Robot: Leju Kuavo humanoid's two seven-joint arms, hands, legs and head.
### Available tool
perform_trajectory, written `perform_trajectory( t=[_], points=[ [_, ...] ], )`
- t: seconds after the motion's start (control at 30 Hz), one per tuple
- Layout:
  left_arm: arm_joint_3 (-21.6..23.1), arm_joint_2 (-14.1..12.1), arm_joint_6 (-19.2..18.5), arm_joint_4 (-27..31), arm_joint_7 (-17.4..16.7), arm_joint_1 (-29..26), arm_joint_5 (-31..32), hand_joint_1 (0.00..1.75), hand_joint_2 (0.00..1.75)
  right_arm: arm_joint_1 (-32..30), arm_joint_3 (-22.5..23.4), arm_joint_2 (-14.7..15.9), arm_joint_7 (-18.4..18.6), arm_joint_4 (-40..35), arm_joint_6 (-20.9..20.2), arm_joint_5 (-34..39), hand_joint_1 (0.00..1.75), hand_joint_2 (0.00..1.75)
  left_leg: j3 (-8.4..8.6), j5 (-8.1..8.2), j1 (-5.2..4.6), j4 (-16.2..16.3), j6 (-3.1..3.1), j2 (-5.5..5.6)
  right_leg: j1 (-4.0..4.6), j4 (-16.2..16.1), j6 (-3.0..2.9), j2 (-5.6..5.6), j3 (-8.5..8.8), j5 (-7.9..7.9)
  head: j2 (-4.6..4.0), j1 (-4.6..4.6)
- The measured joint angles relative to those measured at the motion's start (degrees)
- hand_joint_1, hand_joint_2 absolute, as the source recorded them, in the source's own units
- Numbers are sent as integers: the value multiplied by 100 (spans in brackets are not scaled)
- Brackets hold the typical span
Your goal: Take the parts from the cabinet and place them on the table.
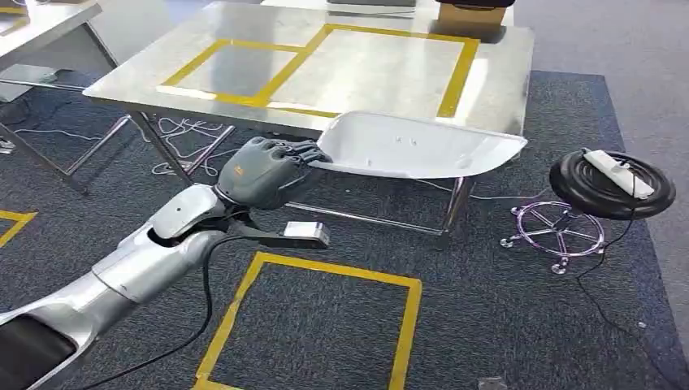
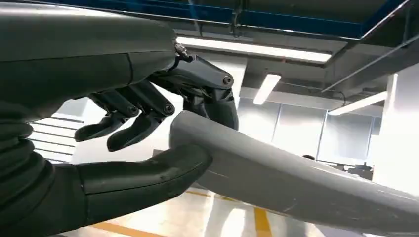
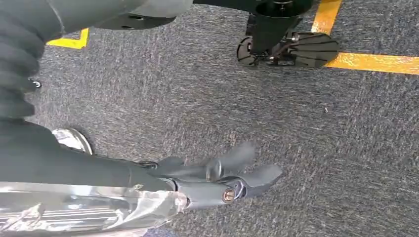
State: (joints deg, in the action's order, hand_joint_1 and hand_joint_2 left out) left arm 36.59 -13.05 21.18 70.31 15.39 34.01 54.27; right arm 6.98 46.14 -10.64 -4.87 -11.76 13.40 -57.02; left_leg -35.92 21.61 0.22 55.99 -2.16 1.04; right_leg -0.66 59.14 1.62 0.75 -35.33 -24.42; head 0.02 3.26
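My left hand (image 1: 264, 169) grips one end of a long white curved shell part (image 1: 414, 146), held level in the air just in front of the metal table's (image 1: 504, 89) near edge. In the left wrist view the thumb (image 2: 148, 173) lies under the part (image 2: 296, 182) and the dark fingers (image 2: 207, 94) curl over its edge. The table top carries two rectangles of yellow tape (image 1: 280, 73). My right hand (image 3: 217, 175) hangs over the grey carpet with its fingers loosely apart and nothing in them.
A black stool (image 1: 611, 183) with a white power strip on it stands right of the table, above a chrome base (image 1: 556, 227). A yellow tape square (image 1: 321, 325) marks the carpet in front. Cables lie under the table at left. A brown box (image 1: 471, 16) sits at the table's far edge.
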Motion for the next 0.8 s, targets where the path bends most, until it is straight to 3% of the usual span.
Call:
perform_trajectory(
  t=[0.43, 0.5, 0.6, 0.7, 0.73, 0.8],
  points=[
    [0, -31, 22, 0, -61, -6, 68, 175, 175, -3, 0, 0, 0, 0, 0, 0, 0, 175, -1, 0, 0, 0, 0, 0, 0, 0, 0, 0, 0, 0, 0, 0],
    [0, -39, 33, 0, -66, -6, 70, 175, 175, -4, 0, 0, 0, 2, 0, 0, 0, 175, -15, 29, -13, 38, 60, 0, -22, -14, 30, -1, 3, 8, 0, 7],
    [-2, -46, 41, 0, -74, -8, 78, 175, 175, -4, 0, 0, 0, 0, 0, 0, 0, 175, -29, 48, -25, 60, 95, 0, -30, -17, 57, -1, 7, 5, 0, 2],
    [-4, -55, 66, 0, -81, -4, 87, 175, 175, 0, 0, -2, 0, 0, 2, -2, 0, 175, 32, 21, -12, -48, 163, 0, -15, -87, 129, -4, 55, -1, 0, 5],
    [-4, -39, 74, 2, -83, -2, 92, 175, 175, -4, 0, 0, -2, 0, 4, -4, 0, 175, 93, -12, 17, -112, 171, -15, -21, -3, 132, -15, 16, -49, 0, -8],
    [-7, -52, 98, 0, -90, 9, 92, 175, 175, -3, 0, -2, -2, 0, 4, -4, 0, 175, 107, 1, 36, -116, 199, -26, -19, 693, 153, -21, -308, -450, 0, -20]
  ],
)
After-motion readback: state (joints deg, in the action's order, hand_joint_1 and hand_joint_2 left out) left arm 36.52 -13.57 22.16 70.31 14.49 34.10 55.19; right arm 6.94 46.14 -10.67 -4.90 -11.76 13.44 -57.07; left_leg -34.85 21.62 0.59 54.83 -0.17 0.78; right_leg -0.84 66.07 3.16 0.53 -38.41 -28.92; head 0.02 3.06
